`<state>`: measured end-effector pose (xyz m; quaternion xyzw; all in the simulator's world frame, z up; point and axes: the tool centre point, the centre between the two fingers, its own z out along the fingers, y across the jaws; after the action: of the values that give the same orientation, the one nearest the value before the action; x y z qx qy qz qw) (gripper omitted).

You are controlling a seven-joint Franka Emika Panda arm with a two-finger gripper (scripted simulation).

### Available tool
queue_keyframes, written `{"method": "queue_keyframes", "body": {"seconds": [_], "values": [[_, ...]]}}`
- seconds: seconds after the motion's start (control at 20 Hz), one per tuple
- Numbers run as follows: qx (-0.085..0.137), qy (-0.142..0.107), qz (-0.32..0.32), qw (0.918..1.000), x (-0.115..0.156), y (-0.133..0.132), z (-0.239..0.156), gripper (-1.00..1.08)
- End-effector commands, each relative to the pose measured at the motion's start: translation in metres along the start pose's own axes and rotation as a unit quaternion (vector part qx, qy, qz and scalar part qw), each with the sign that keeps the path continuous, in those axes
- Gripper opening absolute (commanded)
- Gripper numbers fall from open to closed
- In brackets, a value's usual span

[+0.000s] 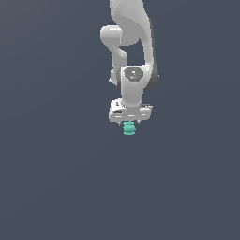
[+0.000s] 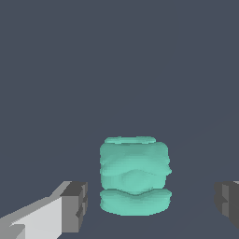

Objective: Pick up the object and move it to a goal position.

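The object [image 2: 134,175] is a small teal-green lumpy item with ridged bands. In the wrist view it lies between my two grey fingertips [image 2: 74,205], with a gap on each side, so the pads do not touch it. My gripper [image 2: 151,203] is open around it. In the exterior view the object [image 1: 129,128] shows just under the white gripper [image 1: 130,121], partly hidden by the hand.
The ground is a plain dark grey surface [image 1: 56,178] in both views. The white arm [image 1: 131,47] rises above the gripper in the exterior view. No other object shows.
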<state>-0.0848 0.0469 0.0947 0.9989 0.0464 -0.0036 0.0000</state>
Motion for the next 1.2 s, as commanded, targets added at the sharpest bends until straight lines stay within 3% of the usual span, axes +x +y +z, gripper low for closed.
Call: {"method": "queue_keyframes", "body": {"seconds": [0.0,0.45,1.15], "values": [[0.000,0.002,-0.004,1.0000,-0.005,-0.004,0.003,1.00],[0.000,0.003,-0.006,1.0000,-0.007,-0.006,0.009,1.00],[0.000,0.003,-0.006,1.0000,-0.008,-0.006,0.054,1.00]]}}
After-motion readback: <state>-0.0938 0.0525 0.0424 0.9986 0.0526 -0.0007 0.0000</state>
